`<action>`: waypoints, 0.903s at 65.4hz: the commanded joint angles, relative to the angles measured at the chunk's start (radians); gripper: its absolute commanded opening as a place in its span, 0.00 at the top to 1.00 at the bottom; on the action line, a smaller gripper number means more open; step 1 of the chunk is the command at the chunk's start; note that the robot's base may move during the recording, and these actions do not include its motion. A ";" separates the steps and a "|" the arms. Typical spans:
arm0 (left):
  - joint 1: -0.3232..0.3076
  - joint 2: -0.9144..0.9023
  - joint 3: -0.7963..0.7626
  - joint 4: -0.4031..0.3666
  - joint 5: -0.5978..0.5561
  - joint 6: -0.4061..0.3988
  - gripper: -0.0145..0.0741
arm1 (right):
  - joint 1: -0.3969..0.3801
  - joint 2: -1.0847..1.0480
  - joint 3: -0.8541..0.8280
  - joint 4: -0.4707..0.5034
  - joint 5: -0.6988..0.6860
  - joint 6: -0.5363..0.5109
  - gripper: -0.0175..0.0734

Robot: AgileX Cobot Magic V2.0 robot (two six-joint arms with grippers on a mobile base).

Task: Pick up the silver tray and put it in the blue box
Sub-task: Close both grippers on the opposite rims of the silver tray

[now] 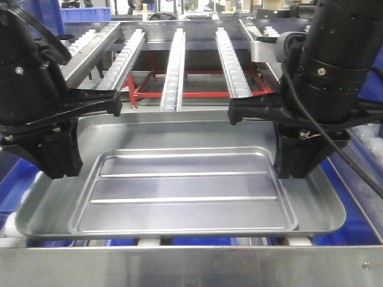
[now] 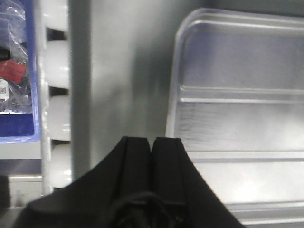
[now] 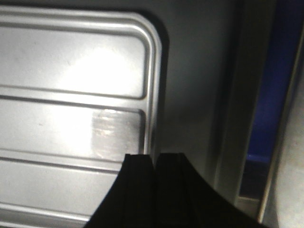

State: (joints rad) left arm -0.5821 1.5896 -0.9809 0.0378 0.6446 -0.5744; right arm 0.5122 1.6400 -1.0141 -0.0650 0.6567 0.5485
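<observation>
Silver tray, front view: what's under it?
White rollers peek out below the front rim of the silver tray; blue plastic shows past both ends. The tray hides everything beneath its middle, so whatever supports it there can't be seen.

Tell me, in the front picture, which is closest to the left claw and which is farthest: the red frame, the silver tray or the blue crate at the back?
1. The silver tray: right under the left claw.
2. The red frame: behind the tray, below the roller rails.
3. The blue crate: far back, upper left.
</observation>
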 commanded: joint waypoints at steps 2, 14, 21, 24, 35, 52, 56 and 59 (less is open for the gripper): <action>-0.015 -0.035 -0.033 0.011 -0.029 -0.008 0.94 | 0.000 -0.016 -0.031 -0.018 -0.041 0.000 0.74; -0.015 -0.035 -0.033 0.034 -0.057 -0.008 0.89 | 0.000 -0.008 -0.031 -0.018 -0.035 0.000 0.71; -0.015 -0.035 -0.033 0.022 -0.062 -0.008 0.73 | 0.000 -0.008 -0.031 -0.018 -0.030 -0.013 0.55; -0.015 -0.034 -0.033 0.017 -0.062 -0.008 0.67 | 0.000 -0.008 -0.031 -0.018 -0.029 -0.015 0.48; -0.015 -0.008 -0.033 0.018 -0.073 -0.008 0.61 | 0.000 -0.008 -0.031 -0.018 -0.031 -0.015 0.39; -0.015 0.035 -0.033 -0.001 -0.075 -0.008 0.61 | 0.000 -0.005 -0.031 -0.018 -0.044 -0.015 0.39; -0.015 0.035 -0.033 -0.001 -0.075 -0.008 0.61 | 0.000 -0.005 -0.031 -0.018 -0.050 -0.015 0.39; -0.015 0.037 -0.033 -0.001 -0.075 -0.008 0.61 | 0.000 0.000 -0.031 -0.018 -0.059 -0.015 0.39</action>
State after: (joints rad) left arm -0.5896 1.6607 -0.9855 0.0423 0.5981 -0.5744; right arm 0.5122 1.6751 -1.0141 -0.0670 0.6410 0.5428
